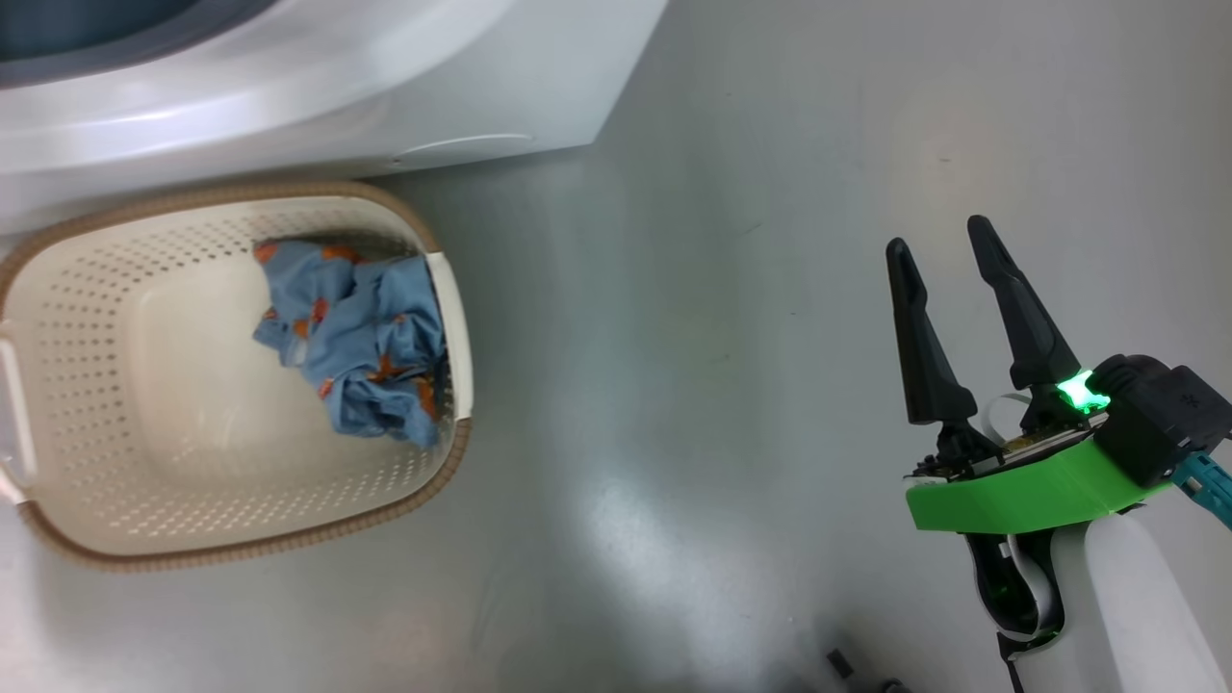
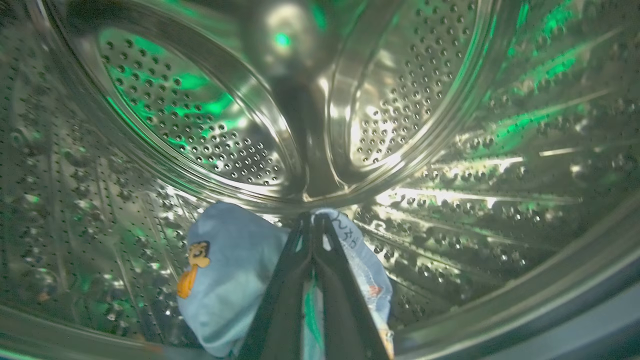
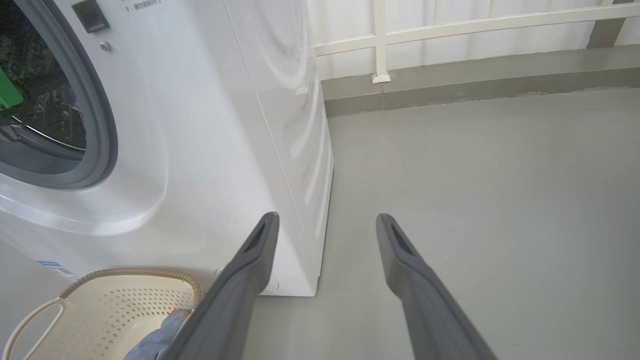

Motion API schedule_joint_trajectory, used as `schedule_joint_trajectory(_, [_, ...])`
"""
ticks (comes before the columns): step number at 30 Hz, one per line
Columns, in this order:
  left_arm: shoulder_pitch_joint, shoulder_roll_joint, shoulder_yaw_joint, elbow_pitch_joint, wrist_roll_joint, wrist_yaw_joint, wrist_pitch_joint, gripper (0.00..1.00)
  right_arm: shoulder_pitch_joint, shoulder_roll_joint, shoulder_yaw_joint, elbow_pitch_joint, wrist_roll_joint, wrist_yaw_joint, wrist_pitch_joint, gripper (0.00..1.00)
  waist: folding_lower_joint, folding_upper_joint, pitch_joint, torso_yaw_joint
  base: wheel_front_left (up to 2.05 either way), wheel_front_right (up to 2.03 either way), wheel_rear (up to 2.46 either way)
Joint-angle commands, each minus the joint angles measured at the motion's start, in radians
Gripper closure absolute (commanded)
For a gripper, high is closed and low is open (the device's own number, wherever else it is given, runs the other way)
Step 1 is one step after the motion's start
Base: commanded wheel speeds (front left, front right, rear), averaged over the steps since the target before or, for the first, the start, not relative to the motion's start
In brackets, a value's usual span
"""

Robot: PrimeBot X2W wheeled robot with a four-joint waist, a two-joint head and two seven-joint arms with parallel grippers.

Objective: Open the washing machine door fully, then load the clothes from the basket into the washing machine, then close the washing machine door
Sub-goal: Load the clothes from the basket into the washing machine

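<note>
My left gripper is deep inside the washing machine's perforated steel drum, shut on a light blue garment with an orange cartoon figure. Another blue printed garment lies bunched against the right wall of the cream basket, which stands on the floor in front of the white washing machine. My right gripper hangs open over bare floor, well right of the basket. In the right wrist view the right gripper points past the washing machine's corner, with the basket at lower left. The door is out of view.
Grey floor stretches right of the basket and machine. A white railing and a low grey kerb run behind the machine. The grey-blue gasket rings the open drum mouth.
</note>
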Motion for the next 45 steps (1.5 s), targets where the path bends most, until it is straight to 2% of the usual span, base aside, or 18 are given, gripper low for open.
schedule_joint_trajectory(1, [0.010, 0.049, 0.005, -0.011, 0.015, -0.002, -0.005, 1.00, 0.011, 0.005, 0.025, -0.022, 0.006, 0.003, -0.005, 0.00, 0.0000, -0.0001, 0.000, -0.012, 0.00, 0.00, 0.00])
schedule_joint_trajectory(12, [-0.032, 0.043, -0.017, 0.238, 0.032, -0.011, -0.005, 1.00, 0.025, 0.010, 0.037, -0.025, 0.008, 0.003, -0.005, 0.00, 0.0000, -0.0001, -0.011, -0.040, 0.00, 0.00, 0.00])
schedule_joint_trajectory(13, [-0.039, 0.043, -0.020, 0.247, 0.033, -0.012, -0.005, 0.85, 0.024, 0.011, 0.036, -0.026, 0.008, 0.003, -0.005, 0.00, 0.0000, -0.0001, -0.009, -0.039, 0.00, 0.00, 0.00])
schedule_joint_trajectory(16, [-0.054, 0.045, -0.020, 0.262, 0.030, -0.013, -0.005, 0.00, 0.021, 0.012, 0.032, -0.028, 0.008, 0.003, -0.005, 0.00, 0.0000, -0.0001, -0.006, -0.036, 0.00, 0.00, 0.00])
schedule_joint_trajectory(28, [-0.049, 0.016, 0.000, 0.241, 0.000, -0.026, -0.005, 0.00, 0.014, 0.011, 0.019, -0.030, 0.003, 0.003, -0.005, 0.00, 0.0000, -0.0001, -0.008, -0.007, 0.00, 0.00, 0.00])
schedule_joint_trajectory(39, [0.053, -0.023, 0.062, 0.066, -0.010, -0.032, -0.005, 0.00, 0.019, 0.005, 0.004, -0.030, -0.001, 0.003, -0.005, 0.00, 0.0000, -0.0001, -0.027, 0.030, 0.00, 0.00, 0.00])
schedule_joint_trajectory(45, [0.168, -0.069, 0.117, -0.056, -0.003, -0.038, -0.005, 0.00, 0.038, -0.004, -0.011, -0.026, -0.005, 0.003, -0.005, 0.00, 0.0000, -0.0001, -0.063, 0.057, 0.00, 0.00, 0.00])
